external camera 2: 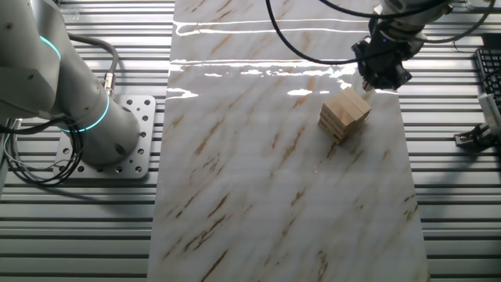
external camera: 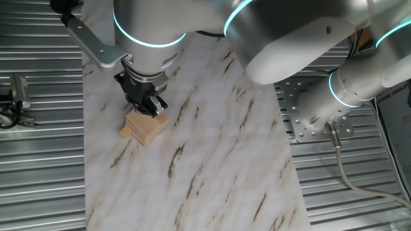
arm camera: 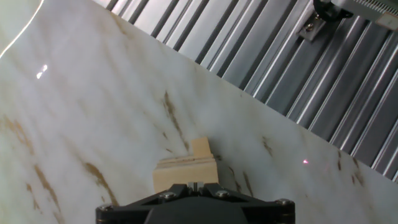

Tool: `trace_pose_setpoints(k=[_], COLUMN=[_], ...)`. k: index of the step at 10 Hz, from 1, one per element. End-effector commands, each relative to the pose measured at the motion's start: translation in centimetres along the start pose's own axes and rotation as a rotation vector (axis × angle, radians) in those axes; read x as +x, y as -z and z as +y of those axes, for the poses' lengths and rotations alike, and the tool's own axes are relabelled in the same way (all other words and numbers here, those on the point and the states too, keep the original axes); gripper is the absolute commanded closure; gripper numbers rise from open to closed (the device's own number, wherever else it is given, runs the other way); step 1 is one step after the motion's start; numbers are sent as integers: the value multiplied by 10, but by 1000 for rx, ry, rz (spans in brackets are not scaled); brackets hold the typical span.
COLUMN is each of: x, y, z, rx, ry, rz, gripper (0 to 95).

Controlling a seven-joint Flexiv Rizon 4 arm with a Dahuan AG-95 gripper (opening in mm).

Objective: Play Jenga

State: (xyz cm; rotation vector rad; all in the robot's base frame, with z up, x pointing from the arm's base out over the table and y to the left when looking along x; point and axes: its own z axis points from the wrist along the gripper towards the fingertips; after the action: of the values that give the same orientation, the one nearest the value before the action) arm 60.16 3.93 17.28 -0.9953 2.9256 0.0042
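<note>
The Jenga stack is a small low pile of light-tan wooden blocks in crossed layers on the marble tabletop. It also shows in the other fixed view and in the hand view, where one block sticks out past the far side. My gripper is black and sits just above the stack's far top edge, very close to it. It shows in the other fixed view beside the stack's upper corner. In the hand view the fingers are pressed together with nothing between them.
The marble board is narrow, with ribbed metal flooring on both sides. The arm's base plate stands left of the board in the other fixed view. A keyboard edge and a small clamp lie at the far right.
</note>
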Motion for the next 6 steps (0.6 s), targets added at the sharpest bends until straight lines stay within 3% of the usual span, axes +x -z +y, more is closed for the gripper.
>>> trace_pose_setpoints(k=[1, 3, 5, 6], x=[1, 1, 1, 1], y=[0, 0, 0, 0], z=[1, 1, 1, 1], rx=[0, 22, 49, 43], ry=[-26, -82, -100, -95], rz=[-7, -10, 15, 19], gripper=[950, 950, 950, 950])
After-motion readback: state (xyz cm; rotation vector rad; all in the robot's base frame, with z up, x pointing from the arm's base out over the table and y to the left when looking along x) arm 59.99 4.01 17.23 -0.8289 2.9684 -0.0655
